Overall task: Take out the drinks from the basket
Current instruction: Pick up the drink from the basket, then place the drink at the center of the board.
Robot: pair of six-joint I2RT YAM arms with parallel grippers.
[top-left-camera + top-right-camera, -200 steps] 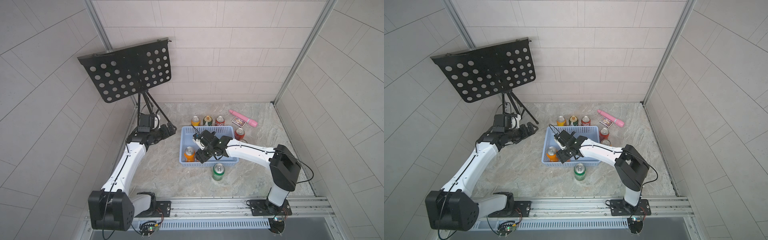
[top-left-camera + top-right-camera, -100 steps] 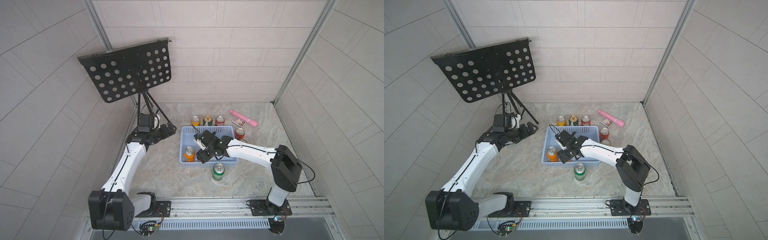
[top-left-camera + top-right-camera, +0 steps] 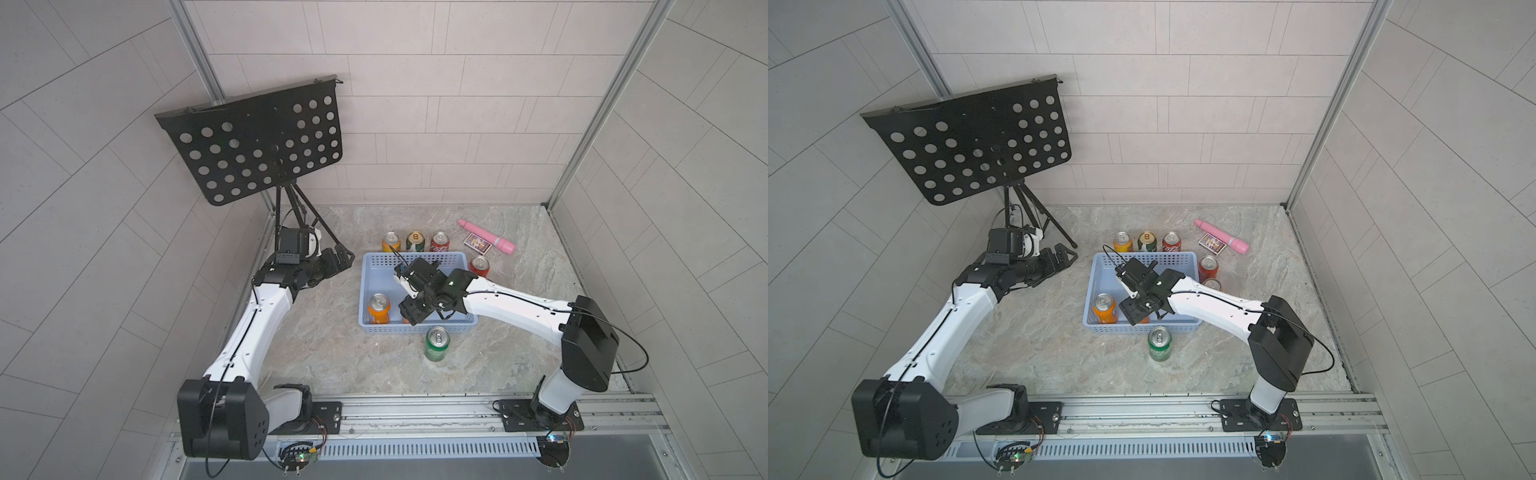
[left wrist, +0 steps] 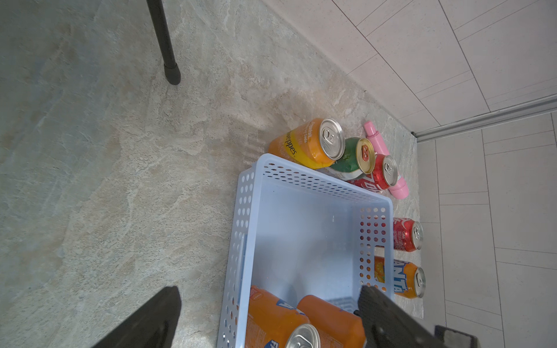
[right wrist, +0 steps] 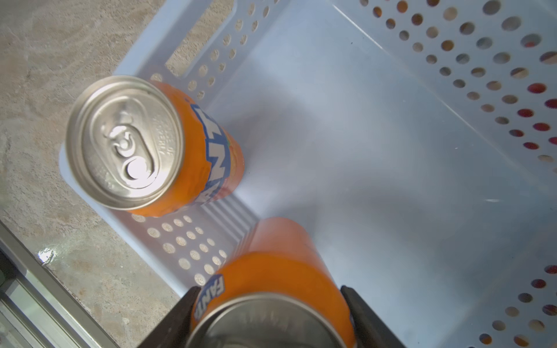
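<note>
Holding steady: right gripper (image 3: 413,313), jaws still clamped round one orange can (image 5: 271,265) at 6 o'clock in the basket (image 3: 457,328), barely shifted; lift-out pending. Left gripper (image 3: 340,261) jaws open, empty.

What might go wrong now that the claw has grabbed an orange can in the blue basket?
The right gripper is shut on the held orange can, with a second orange can close beside it; a crooked lift might topple that one. Carried out too low, the can may catch the basket wall or bump the green can standing just outside.
</note>
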